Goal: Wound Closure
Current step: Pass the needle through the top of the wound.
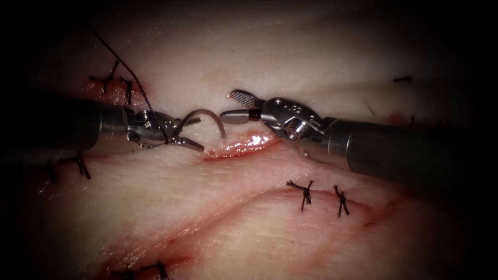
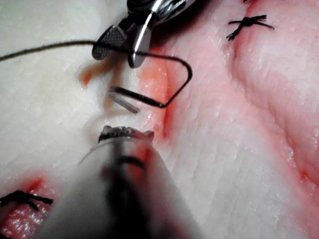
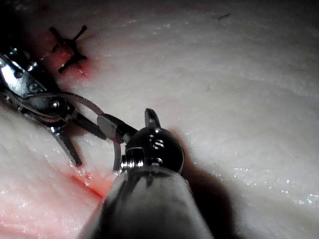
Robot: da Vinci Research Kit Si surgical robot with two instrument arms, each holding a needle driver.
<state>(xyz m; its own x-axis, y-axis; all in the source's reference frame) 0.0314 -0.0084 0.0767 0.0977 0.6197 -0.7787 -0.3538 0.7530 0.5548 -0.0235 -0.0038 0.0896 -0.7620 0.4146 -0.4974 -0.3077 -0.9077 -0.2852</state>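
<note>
Tissue (image 1: 249,57) pale, red fluid (image 1: 244,147) in cut; left gripper (image 1: 189,132) apart around needle (image 1: 210,115); right gripper (image 1: 236,106) apart, empty.

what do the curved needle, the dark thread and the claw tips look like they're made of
The thin curved needle looks like polished steel: grey with a pale sheen. It arcs clear of the tissue, above the cut; which claw holds it is unclear. The dark thread looks like matte black fibre, possibly braided. The right claw looks like bright metal with cross-hatched faces, jaws open.

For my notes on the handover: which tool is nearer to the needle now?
Left. The left tool touches the needle at its thread end; the right tool sits open just right of the needle's arc, apart.
</note>
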